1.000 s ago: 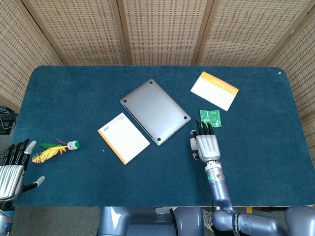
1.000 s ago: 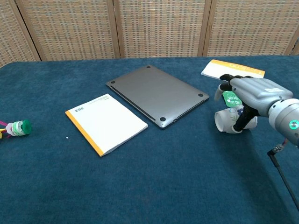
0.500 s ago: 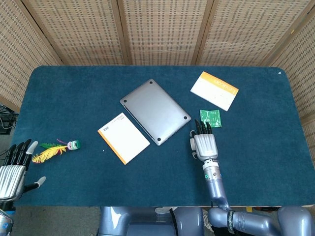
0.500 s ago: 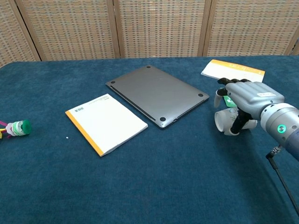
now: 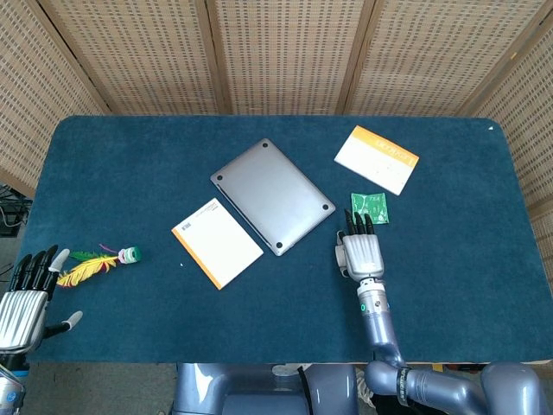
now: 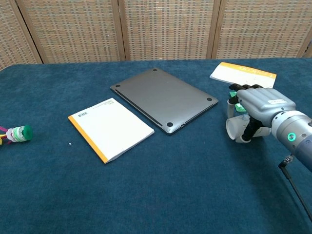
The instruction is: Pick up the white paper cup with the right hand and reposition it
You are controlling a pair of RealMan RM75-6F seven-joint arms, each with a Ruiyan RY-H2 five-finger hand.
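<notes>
A matt, napped blue cloth (image 5: 130, 190) covers the table, the closed laptop (image 5: 273, 195) is smooth brushed grey metal, the right hand (image 6: 261, 105) has a satin metallic shell over the matt white paper cup (image 6: 237, 129).

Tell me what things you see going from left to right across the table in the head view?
Left hand → feather toy → orange-edged book → grey laptop → right hand over the white paper cup.

Blue-clothed table (image 5: 130, 181): laptop (image 5: 272, 195), two booklets (image 5: 217, 242) (image 5: 377, 159), shuttlecock (image 5: 97, 264), green packet (image 5: 370, 207).
</notes>
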